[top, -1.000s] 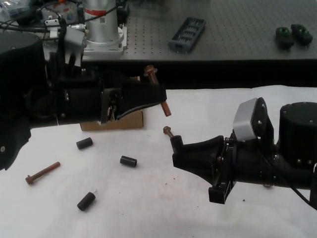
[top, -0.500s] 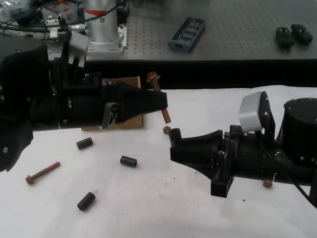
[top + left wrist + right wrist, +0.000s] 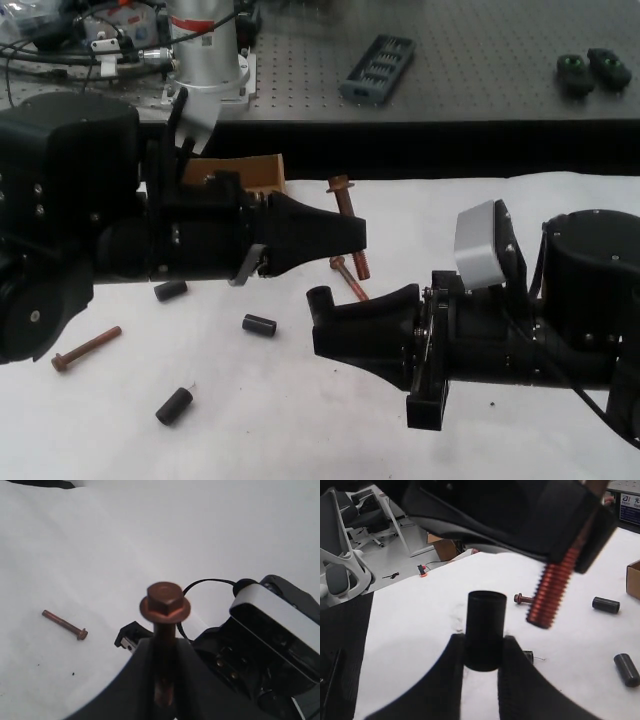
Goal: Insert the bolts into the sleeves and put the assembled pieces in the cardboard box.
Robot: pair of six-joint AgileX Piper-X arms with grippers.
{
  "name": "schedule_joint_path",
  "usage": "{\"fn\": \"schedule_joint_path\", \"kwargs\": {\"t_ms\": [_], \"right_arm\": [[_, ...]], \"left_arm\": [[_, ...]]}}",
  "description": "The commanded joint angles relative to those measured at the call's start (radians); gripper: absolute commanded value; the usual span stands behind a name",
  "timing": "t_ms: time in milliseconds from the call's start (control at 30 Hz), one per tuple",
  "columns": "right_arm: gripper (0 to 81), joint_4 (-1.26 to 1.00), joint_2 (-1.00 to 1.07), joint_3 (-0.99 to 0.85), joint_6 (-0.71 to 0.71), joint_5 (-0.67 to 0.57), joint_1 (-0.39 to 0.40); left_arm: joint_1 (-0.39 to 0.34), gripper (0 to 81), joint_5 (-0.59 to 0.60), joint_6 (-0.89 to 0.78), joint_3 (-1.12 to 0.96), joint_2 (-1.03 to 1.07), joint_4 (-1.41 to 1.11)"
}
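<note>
The high view stands behind both arms and looks forward and down over the desk [image 3: 560, 215], far enough back to take in both arms together. The left wrist view looks along the left hand [image 3: 164, 647] from very near, down toward the desk, with the bolt [image 3: 164, 602] it grips just before the lens. The right wrist view looks in the same close way along the right hand [image 3: 483, 642] and its sleeve [image 3: 486, 625], out past the desk edge. Each wrist view also catches the other arm, and all three share the white desk top.
</note>
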Motion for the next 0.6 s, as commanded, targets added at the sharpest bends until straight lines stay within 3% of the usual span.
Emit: {"fn": "schedule_joint_path", "kwargs": {"t_ms": [0, 333, 433, 567], "right_arm": [[3.7, -0.009, -0.004, -0.002, 0.007, 0.012, -0.001], [3.7, 0.059, -0.004, -0.002, -0.047, 0.095, -0.004], [3.7, 0.059, -0.004, -0.002, -0.063, 0.163, -0.007], [3.7, 0.059, -0.004, -0.002, -0.060, 0.161, -0.018]], "left_arm": [[-0.003, 0.6, -0.016, 0.014, -0.010, -0.002, -0.014], [-0.001, 0.6, -0.116, 0.014, -0.010, -0.002, -0.014], [-0.001, 0.6, -0.117, 0.018, -0.010, -0.002, -0.014], [-0.001, 0.6, -0.121, 0.027, -0.010, -0.002, -0.014]]}}
